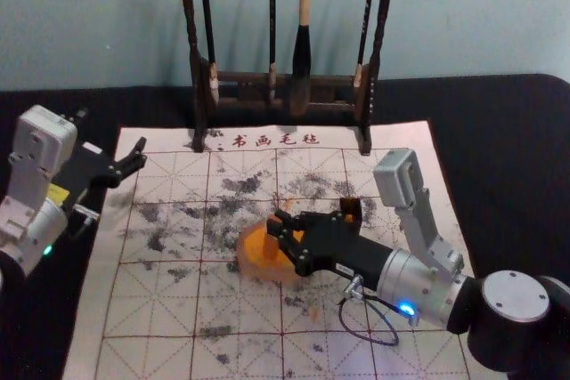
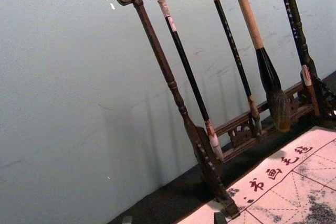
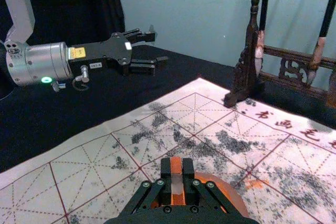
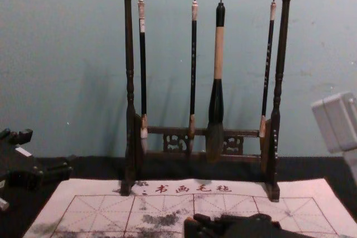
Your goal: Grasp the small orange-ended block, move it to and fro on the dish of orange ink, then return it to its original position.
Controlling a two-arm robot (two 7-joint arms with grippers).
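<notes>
Well, the right tool [image 1: 287, 247] grips the block [image 3: 177, 181] over the ink dish [image 1: 254, 264]; the left tool [image 1: 138, 156], spread, hangs near the mat's [image 1: 147, 318] far left corner, brush rack [image 1: 198, 86] beyond.

Bore a black right hand [image 1: 283, 242] and black left hand [image 1: 138, 156]; wore round silvery cuffs [image 1: 399, 284], with a blue light [image 1: 407, 309] on the right, a green light [image 1: 48, 250] on the left; carried boxy grey housings [image 1: 398, 171], a yellow label [image 3: 77, 53], a thin black cable [image 1: 370, 340] and a silvery disc [image 1: 515, 295] dotted with screws.

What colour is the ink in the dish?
Orange. The ink shows best in the head view.
</notes>
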